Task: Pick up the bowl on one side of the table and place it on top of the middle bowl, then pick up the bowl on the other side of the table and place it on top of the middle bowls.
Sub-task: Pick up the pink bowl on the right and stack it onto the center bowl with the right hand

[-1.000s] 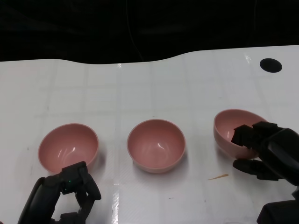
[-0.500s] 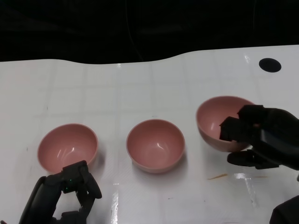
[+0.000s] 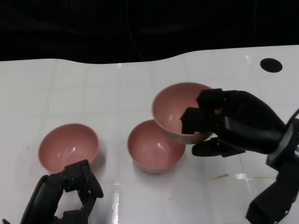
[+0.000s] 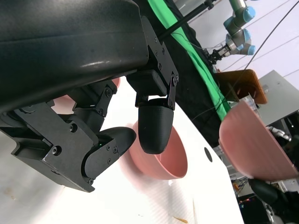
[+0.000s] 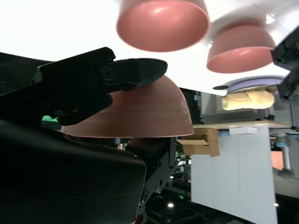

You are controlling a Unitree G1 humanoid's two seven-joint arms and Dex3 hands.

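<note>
White table (image 3: 70, 88), two pink bowls (image 3: 68, 146) (middle (image 3: 154, 147)), orange sliver (image 3: 218, 177)

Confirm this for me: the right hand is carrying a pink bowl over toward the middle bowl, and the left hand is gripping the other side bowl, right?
Not quite. The right hand does hold a pink bowl lifted beside the middle bowl. But the left hand holds nothing; the head view shows it hovering above the table in front of the left bowl.

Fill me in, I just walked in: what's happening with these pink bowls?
The robot's right hand holds one pink bowl in the air, tilted, beside and partly over the middle bowl, not yet set in it. The left bowl sits on the white table, with the left hand near it, holding nothing.
</note>
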